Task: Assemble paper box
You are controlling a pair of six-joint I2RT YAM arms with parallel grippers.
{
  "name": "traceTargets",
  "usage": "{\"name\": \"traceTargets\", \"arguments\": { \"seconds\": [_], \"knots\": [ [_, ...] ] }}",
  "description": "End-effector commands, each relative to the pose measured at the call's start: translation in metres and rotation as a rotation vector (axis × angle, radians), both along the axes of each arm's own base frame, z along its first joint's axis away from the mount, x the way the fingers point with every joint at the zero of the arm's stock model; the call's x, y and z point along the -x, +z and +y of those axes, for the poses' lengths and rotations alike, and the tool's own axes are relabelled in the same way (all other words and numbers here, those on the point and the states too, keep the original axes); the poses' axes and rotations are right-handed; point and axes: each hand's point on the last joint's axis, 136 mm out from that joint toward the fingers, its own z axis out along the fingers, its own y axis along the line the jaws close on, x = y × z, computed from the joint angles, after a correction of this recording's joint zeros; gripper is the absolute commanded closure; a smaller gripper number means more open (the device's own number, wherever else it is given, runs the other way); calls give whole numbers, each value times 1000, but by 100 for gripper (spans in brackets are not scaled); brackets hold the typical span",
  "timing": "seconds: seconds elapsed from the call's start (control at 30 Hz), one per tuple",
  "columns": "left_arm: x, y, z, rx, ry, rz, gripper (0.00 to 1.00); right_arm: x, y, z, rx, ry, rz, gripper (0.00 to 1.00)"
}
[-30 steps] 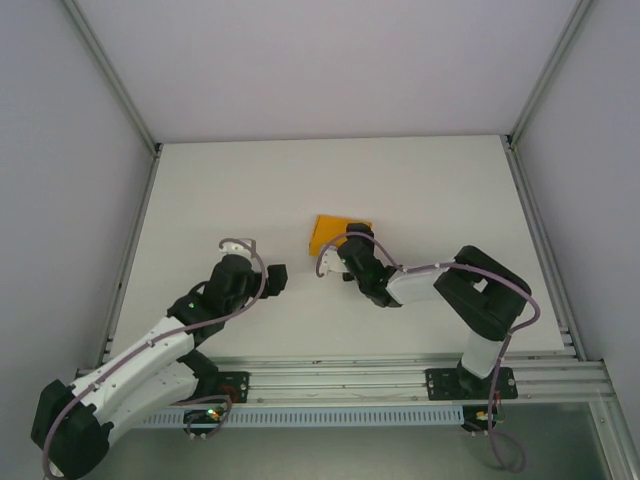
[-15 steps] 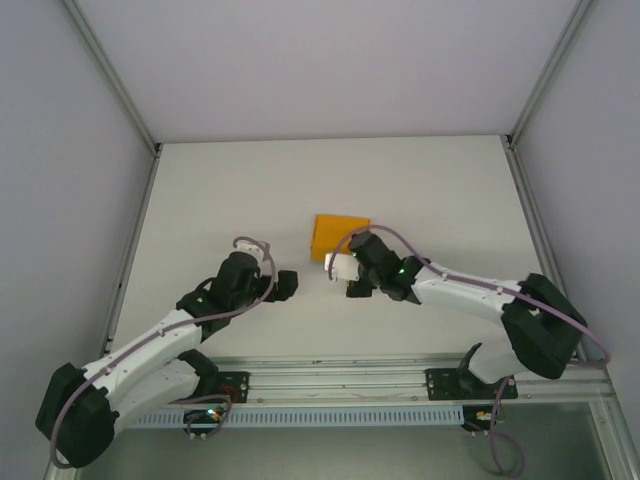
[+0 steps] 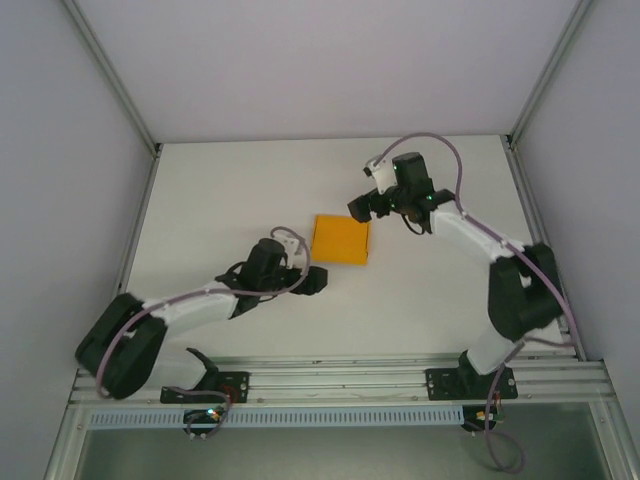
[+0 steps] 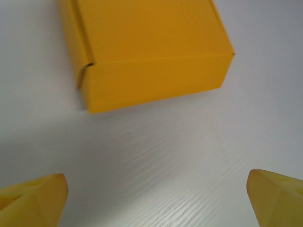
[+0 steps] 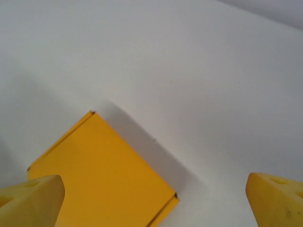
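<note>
left claw: released, jaws wide, empty; just near-left of the box, facing its near wall.
paper box: middle of table, between the claws, touching neither; closed, lying flat, lid up.
handling: light thin card, so likely to slide and dent; pinch gently across opposite side walls.
heading: near-square, slightly skewed to table edges; long axis looks left-right, marginal.
right claw: released, empty, just past the far-right corner.
</note>
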Motion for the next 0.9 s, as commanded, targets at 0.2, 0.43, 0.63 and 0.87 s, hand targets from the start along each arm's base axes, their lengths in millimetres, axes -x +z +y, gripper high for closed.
{"name": "traceTargets", "arguments": {
  "seconds": [0.2,0.43,0.63,0.87],
  "knots": [
    [-29,7,-74,103,-139,-35,6,-30,-76,26,-111,-32,304,4],
    [-37,-5,-84,65,-165,-7,6,-40,-113,35,-107,-22,420,6],
    [-39,-22,-80,27,-140,16,6,-7,-137,37,-100,-2,573,12],
    [-54,-36,-83,-2,-74,18,9,22,-136,50,-119,63,667,22]
  ]
}}
